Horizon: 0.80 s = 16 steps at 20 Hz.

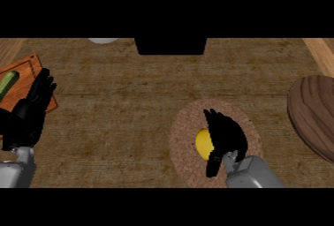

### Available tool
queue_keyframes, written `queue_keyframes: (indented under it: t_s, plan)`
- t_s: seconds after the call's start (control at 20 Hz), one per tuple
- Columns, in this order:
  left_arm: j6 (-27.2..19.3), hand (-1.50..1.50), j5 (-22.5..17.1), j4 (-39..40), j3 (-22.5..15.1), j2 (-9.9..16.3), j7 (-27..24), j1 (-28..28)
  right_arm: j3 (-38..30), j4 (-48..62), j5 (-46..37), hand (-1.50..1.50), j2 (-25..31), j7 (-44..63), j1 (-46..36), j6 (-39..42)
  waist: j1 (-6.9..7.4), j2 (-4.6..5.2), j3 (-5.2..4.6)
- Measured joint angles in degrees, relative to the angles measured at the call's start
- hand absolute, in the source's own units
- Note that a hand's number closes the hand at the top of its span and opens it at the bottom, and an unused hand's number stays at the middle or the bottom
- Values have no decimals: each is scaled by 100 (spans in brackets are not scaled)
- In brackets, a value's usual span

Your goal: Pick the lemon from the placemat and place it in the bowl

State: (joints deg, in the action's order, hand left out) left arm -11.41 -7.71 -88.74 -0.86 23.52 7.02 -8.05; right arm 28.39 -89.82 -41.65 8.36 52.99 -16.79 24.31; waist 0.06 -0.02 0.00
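While the right hand sits over the lemon, its fingers point to the far side and the thumb drops down near-left of the fruit, so it looks set up for a grasp from above w/ the lemon between thumb and fingers. Fingers appear curled over the fruit's right half, but whether they actually touch or pinch it can't be told; most of the lemon is hidden under the black palm. What shows is a bright yellow, smooth, rounded sliver on the hand's left side. It lies approx. at the center of the round woven placemat, not yet lifted as far as I can judge. To the right, near the edge, is the dark wooden bowl, only partly in view, prob. the drop target, so the carry would be a short move right. Far left, the left hand rests open, fingers up, beside an orange cutting board w/ a green veg.
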Motion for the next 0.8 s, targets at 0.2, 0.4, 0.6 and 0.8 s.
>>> queue_keyframes:
  t_s: [0.2, 0.4, 0.6, 0.8]
  plan:
    - [127, 0, 100, 9, 133, -62, -1, 1, -105, 324, -256, -150, -236, -76, -86, -48, 6, 2, 0]
    - [260, 0, 157, 22, 254, -156, -4, 8, -240, 432, -319, 150, -298, -267, 86, -9, 2, -5, -5]
    - [209, 0, 334, -15, 233, -332, 83, -47, -321, 729, -465, 150, -405, -576, -41, -108, -5, -32, -29]
    - [330, 0, 358, 14, 304, -377, 63, -27, -520, 1261, -568, 150, -456, -1050, -291, -343, -2, -50, -43]
